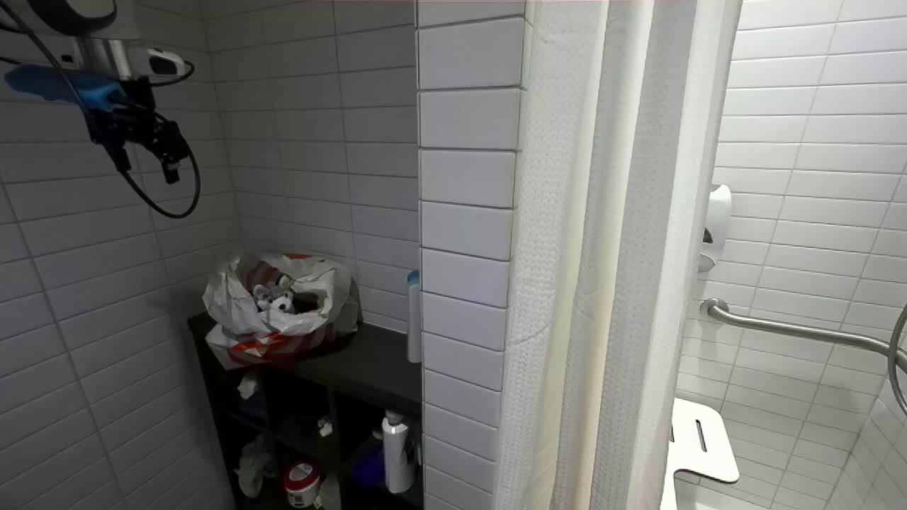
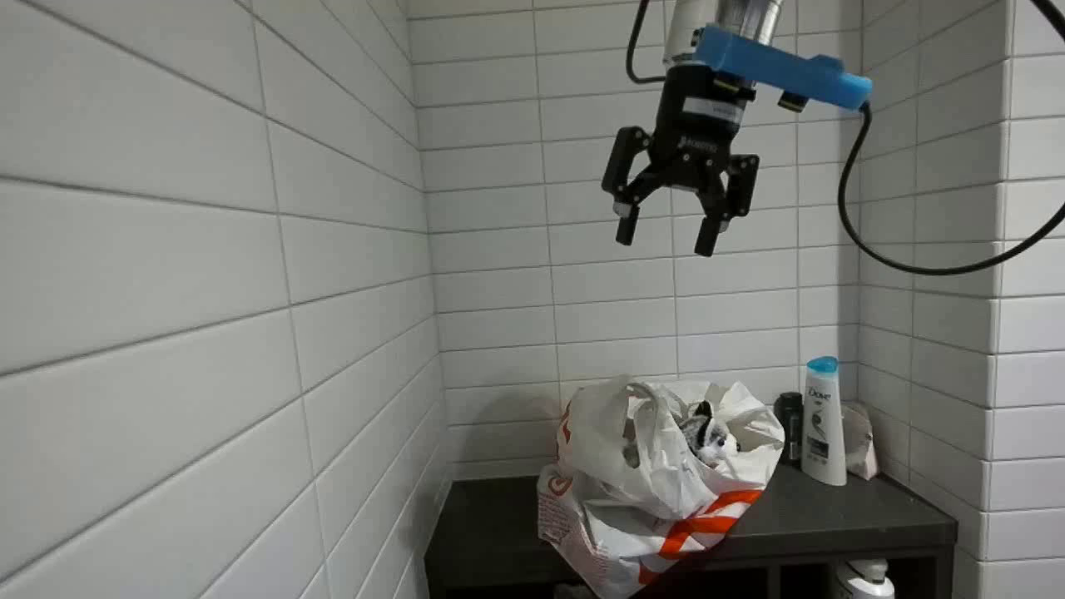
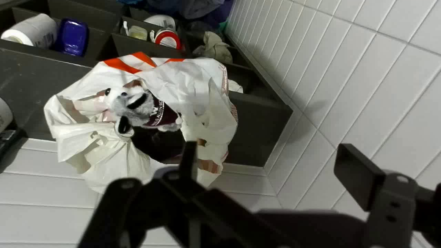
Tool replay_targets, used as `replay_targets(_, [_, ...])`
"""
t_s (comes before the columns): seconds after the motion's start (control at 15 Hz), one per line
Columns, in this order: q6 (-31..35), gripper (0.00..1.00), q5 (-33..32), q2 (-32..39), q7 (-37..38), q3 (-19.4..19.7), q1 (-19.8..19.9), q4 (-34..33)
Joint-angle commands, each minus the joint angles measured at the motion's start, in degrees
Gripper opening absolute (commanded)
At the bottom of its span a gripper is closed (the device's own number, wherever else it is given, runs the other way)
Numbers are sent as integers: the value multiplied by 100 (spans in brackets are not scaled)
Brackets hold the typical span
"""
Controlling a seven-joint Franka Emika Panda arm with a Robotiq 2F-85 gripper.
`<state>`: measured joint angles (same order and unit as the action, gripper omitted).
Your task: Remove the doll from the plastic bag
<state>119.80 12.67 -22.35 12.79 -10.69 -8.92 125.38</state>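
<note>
The doll is a grey and white plush animal with black markings and a maroon shirt. It sits in the open mouth of the bag, in both exterior views [image 1: 275,295] [image 2: 707,437] and in the wrist view [image 3: 137,106]. Its lower part is hidden in the exterior views. The white plastic bag with red-orange stripes [image 2: 632,495] stands crumpled on the dark shelf top; it also shows in an exterior view [image 1: 283,347] and the wrist view [image 3: 203,86]. My gripper [image 2: 666,239] hangs well above the bag, fingers pointing down, open and empty. It also shows in the wrist view [image 3: 270,155].
The dark shelf unit [image 2: 499,516] stands in a tiled corner. A white Dove bottle [image 2: 824,433] and a dark bottle [image 2: 789,428] stand beside the bag. Open compartments below hold containers. A black cable [image 2: 923,270] loops beside the arm. A white curtain [image 1: 602,248] hangs past the wall edge.
</note>
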Motion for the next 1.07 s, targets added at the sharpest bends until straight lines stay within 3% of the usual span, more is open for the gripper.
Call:
replay_targets(0.0, [-13,100,-3,3,2,1,0,-13])
replay_targets(0.6, [-13,100,-3,3,2,1,1,-14])
replay_targets(1.0, [150,100,-503,158,385,-250,69,-101])
